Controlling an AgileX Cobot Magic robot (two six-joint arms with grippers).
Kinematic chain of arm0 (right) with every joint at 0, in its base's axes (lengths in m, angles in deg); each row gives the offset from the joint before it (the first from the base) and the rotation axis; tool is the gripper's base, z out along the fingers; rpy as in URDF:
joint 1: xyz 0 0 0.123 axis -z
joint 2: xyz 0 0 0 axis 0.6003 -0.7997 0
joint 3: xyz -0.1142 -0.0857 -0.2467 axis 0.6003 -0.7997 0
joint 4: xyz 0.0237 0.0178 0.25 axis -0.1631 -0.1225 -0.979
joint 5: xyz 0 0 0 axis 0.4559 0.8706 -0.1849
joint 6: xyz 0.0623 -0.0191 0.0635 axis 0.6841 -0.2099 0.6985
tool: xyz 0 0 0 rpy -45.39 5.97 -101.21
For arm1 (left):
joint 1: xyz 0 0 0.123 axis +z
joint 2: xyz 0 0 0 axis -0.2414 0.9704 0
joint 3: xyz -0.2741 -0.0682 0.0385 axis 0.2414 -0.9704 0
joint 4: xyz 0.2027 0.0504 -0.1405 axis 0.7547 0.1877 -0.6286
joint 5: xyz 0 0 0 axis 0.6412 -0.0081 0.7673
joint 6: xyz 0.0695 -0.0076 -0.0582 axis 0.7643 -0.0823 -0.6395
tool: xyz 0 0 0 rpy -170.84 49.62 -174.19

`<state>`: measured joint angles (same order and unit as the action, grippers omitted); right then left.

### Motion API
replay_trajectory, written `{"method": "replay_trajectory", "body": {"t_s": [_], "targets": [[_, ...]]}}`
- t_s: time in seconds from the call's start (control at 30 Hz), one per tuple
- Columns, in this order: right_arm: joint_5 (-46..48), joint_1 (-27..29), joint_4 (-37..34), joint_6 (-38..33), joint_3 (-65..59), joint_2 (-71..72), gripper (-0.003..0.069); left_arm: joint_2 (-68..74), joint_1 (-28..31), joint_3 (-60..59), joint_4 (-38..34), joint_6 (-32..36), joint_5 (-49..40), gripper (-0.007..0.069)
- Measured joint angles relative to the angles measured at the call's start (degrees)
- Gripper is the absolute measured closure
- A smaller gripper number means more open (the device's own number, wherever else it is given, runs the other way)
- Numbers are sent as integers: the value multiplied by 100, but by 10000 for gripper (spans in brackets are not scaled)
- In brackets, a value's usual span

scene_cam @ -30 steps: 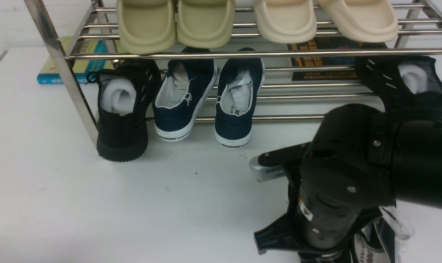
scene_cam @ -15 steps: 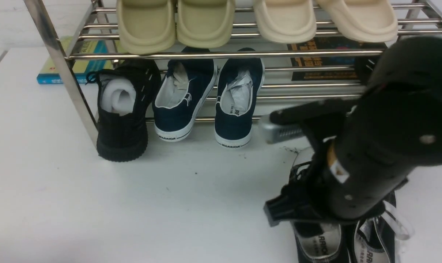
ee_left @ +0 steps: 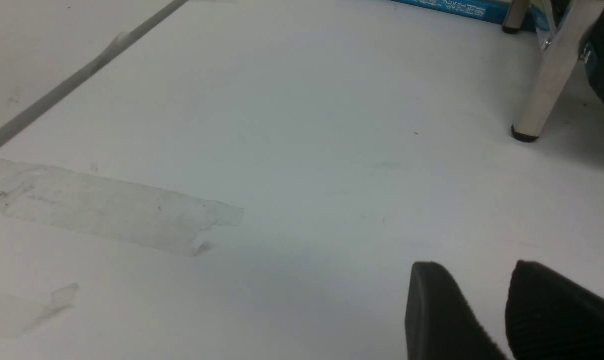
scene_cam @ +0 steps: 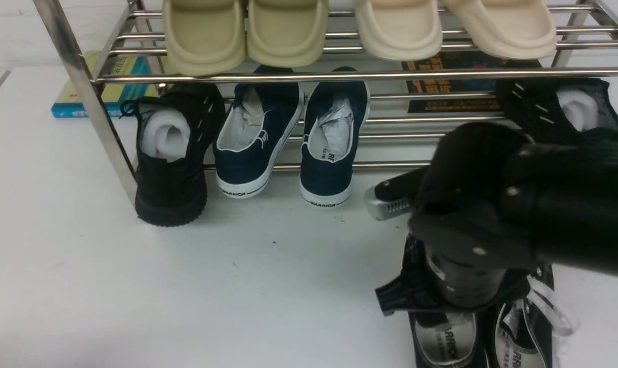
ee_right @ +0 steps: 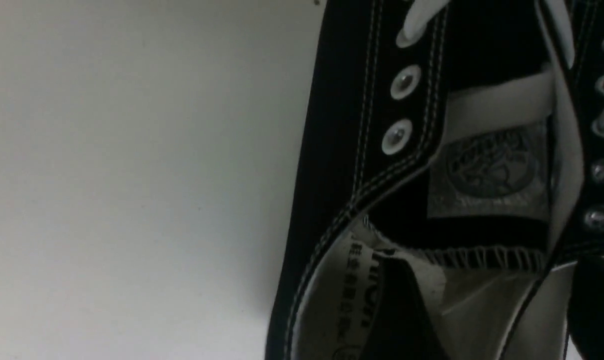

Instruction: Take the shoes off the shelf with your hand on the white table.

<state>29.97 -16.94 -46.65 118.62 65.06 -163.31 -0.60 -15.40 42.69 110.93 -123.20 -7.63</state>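
The shoes, black canvas sneakers with white laces, lie side by side on the white table (scene_cam: 186, 286) at the front right: one (scene_cam: 444, 345) beside the other (scene_cam: 523, 342). My right arm's wrist (scene_cam: 467, 255) hangs right above them. In the right wrist view my right gripper (ee_right: 496, 305) is open, its fingers wide apart over the shoe openings, with the shoes' inner walls (ee_right: 481, 255) between them and untouched. My left gripper (ee_left: 474, 267) is open a little over bare table, holding nothing. The chrome shelf (scene_cam: 84, 92) stands behind.
Beige slippers (scene_cam: 247, 30) fill the shelf's top tier. Below sit navy slip-ons (scene_cam: 288, 138) and black knit shoes at the left (scene_cam: 170, 153) and right (scene_cam: 559, 112). A blue-green book (scene_cam: 109, 82) lies behind the shelf leg (ee_left: 546, 75). Clear tape (ee_left: 112, 205) is stuck to the table.
My right arm lifted off the shoes and swung toward the shelf, then dropped back down over them. Both shoes now show on the table under it.
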Motion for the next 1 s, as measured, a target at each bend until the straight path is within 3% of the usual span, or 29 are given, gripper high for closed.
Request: {"method": "replay_trajectory", "body": {"t_s": [0.17, 0.27, 0.33, 0.37, 0.43, 0.83, 1.0], "targets": [[-13, 0, 31, 12, 0, -382, 261, 0, 0, 0, 0, 0, 0, 382], [-13, 0, 49, 6, 0, -496, 346, 0, 0, 0, 0, 0, 0, 382], [15, 0, 49, -22, 0, -513, 452, 0, 0, 0, 0, 0, 0, 382], [55, 0, 10, -34, 0, -506, 553, 0, 0, 0, 0, 0, 0, 382], [-3, 0, -22, -34, 0, -443, 639, 0, 0, 0, 0, 0, 0, 382], [-473, 0, -160, 144, -304, 147, 647, 0, 0, 0, 26, 0, 0, 382], [-906, 0, 259, 1080, -826, 183, 647, 0, 0, 0, 29, 0, 0, 382]]}}
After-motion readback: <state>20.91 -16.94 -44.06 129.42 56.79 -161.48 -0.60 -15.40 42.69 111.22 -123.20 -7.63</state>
